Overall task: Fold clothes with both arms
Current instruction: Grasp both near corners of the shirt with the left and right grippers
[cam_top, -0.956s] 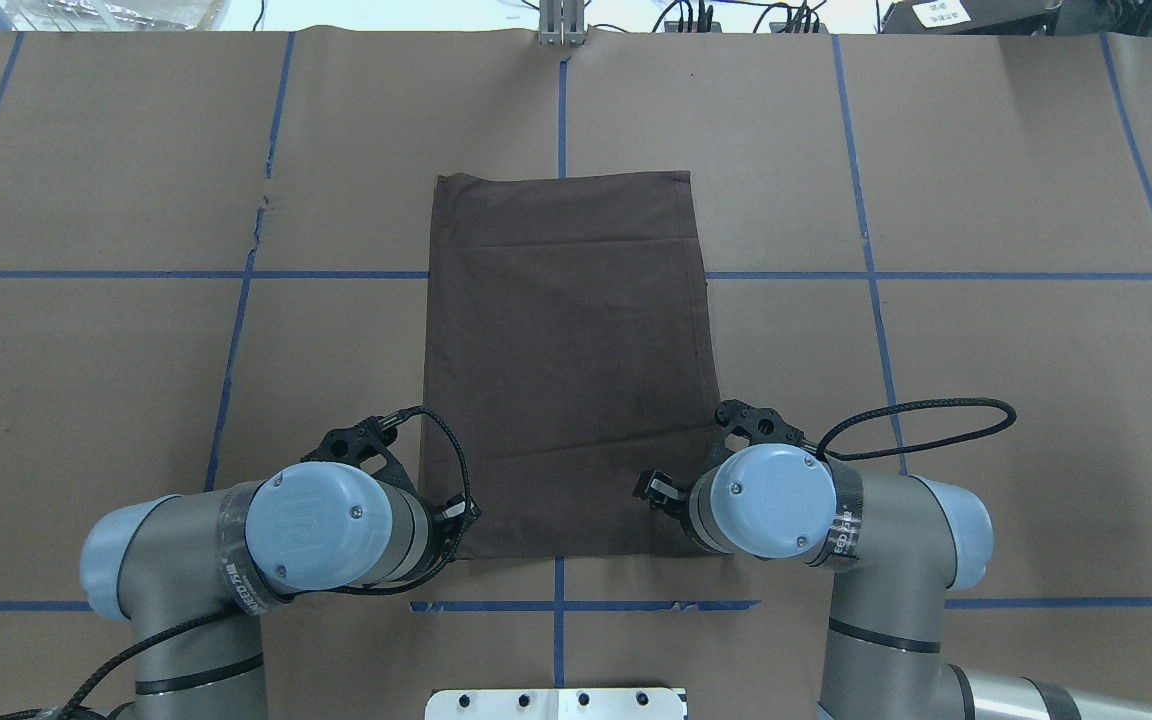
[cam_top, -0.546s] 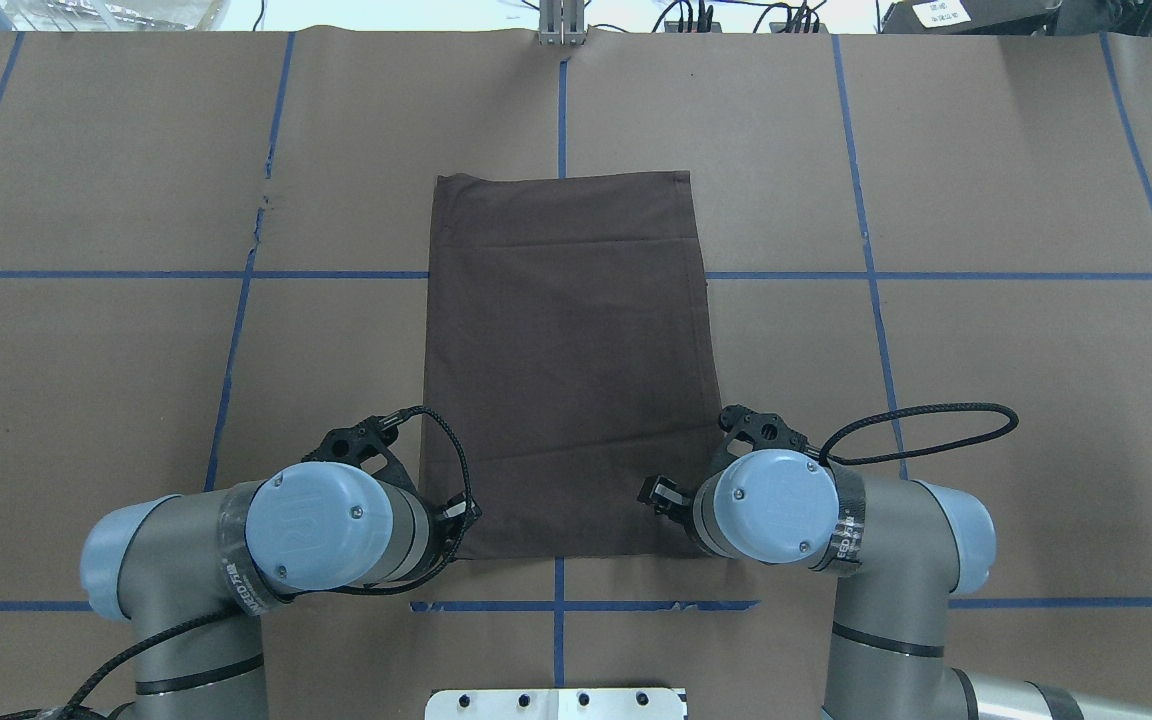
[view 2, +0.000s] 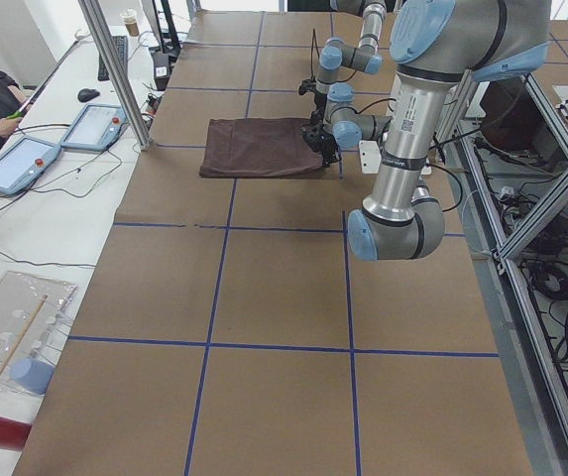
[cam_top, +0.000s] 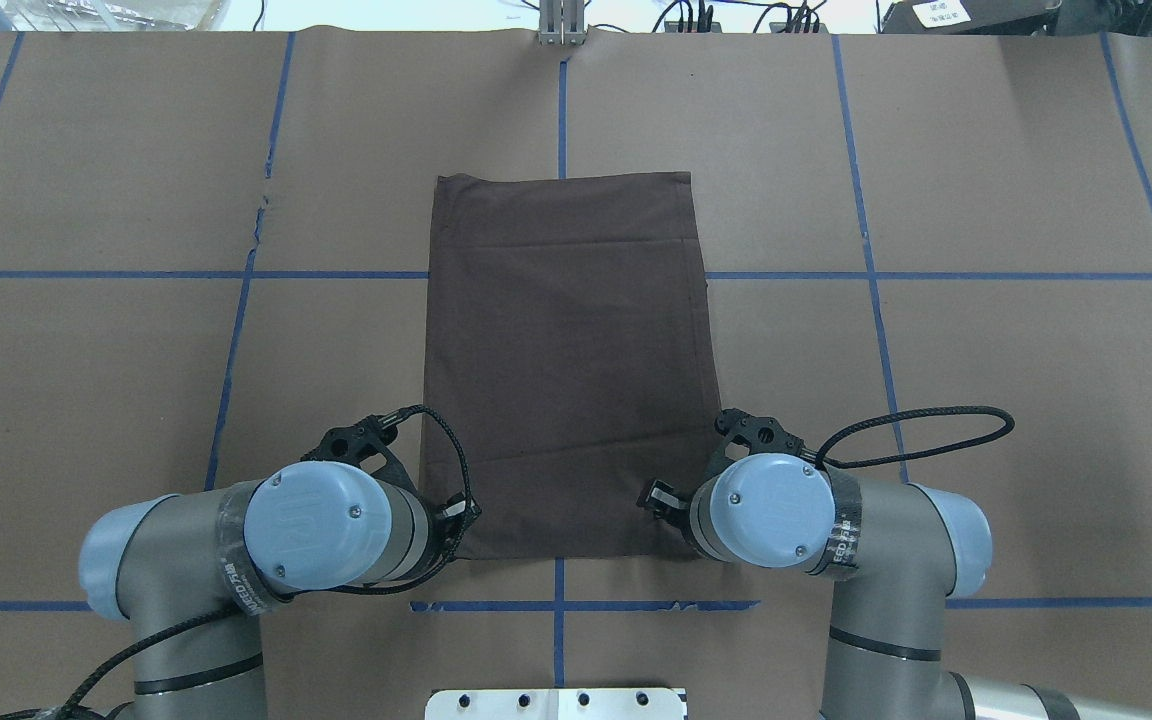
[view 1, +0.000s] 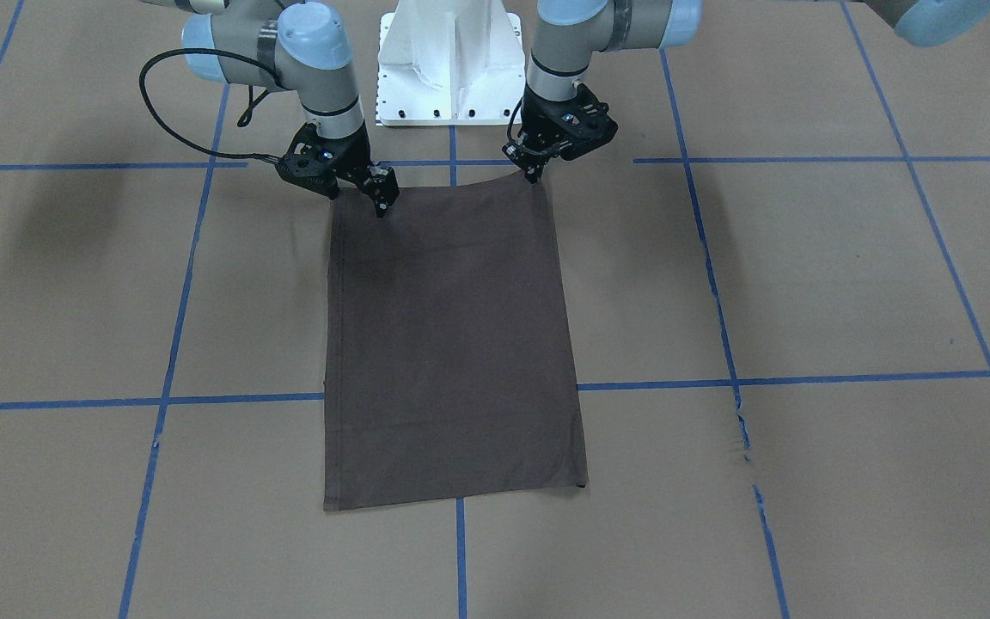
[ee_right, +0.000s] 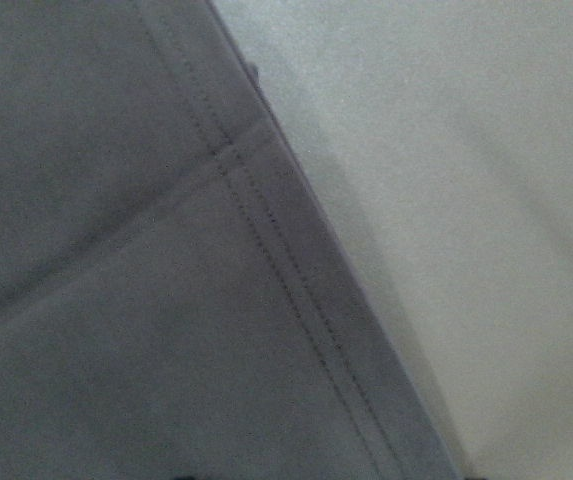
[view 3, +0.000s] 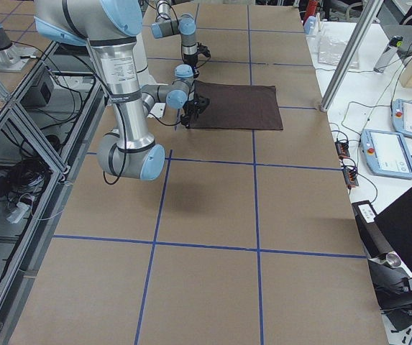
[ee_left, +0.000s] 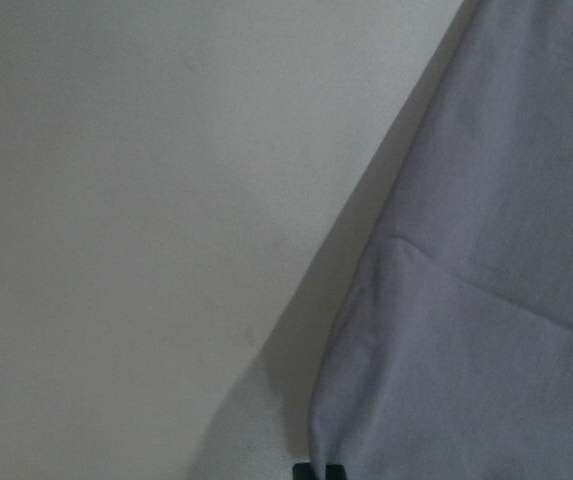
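Note:
The dark brown T-shirt (cam_top: 566,360) lies flat on the table, folded into a tall rectangle, and also shows in the front view (view 1: 452,344). Its collar and lettering are hidden. My left gripper (view 1: 536,176) is at the shirt's near left corner, fingers pinched together on the cloth. The left wrist view shows that corner (ee_left: 466,330) running down to the closed fingertips. My right gripper (view 1: 363,196) is low over the near right corner, with one finger (cam_top: 656,497) resting on the cloth. The right wrist view shows the hemmed edge (ee_right: 266,250) and no fingertips meeting, so it looks open.
The table is covered in brown paper with blue tape lines (cam_top: 561,100). The white pedestal (view 1: 450,60) stands between the arms. Operator tablets (view 2: 26,164) and clutter lie beyond the far table edge. A black cable (cam_top: 936,430) loops off the right wrist.
The right wrist has shifted slightly left and toward the robot over the near right corner. The left arm and the shirt have not visibly moved.

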Tool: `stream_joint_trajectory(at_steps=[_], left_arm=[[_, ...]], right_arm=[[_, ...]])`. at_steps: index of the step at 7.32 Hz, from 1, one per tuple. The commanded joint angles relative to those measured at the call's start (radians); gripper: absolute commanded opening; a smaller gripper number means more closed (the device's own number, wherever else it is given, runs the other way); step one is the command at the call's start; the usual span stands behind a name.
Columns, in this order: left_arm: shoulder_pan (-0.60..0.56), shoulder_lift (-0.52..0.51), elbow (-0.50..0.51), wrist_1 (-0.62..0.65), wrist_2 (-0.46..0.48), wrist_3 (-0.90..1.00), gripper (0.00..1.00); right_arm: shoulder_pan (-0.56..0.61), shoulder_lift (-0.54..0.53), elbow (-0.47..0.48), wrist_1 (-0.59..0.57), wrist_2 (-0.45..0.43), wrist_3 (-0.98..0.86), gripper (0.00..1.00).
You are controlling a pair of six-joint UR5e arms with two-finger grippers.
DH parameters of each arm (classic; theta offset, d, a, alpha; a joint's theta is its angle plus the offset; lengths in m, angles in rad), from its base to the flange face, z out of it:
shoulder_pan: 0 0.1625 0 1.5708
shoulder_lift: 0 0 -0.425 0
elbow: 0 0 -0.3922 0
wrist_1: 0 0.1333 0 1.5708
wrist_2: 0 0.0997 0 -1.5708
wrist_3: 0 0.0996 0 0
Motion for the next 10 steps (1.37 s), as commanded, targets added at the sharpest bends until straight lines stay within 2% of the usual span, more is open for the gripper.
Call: stream_joint_trajectory(at_steps=[1, 5, 10], left_arm=[[0.0, 0.0, 0.0, 0.002, 0.0, 0.0, 0.0], [0.0, 0.0, -0.003, 0.002, 0.0, 0.0, 0.0], [0.0, -0.003, -0.003, 0.002, 0.0, 0.0, 0.0]], right_arm=[[-0.005, 0.007, -0.003, -0.003, 0.001, 0.0, 0.1], [-0.002, 0.022, 0.003, -0.004, 0.001, -0.002, 0.0], [0.013, 0.039, 0.003, 0.002, 0.001, -0.003, 0.0]])
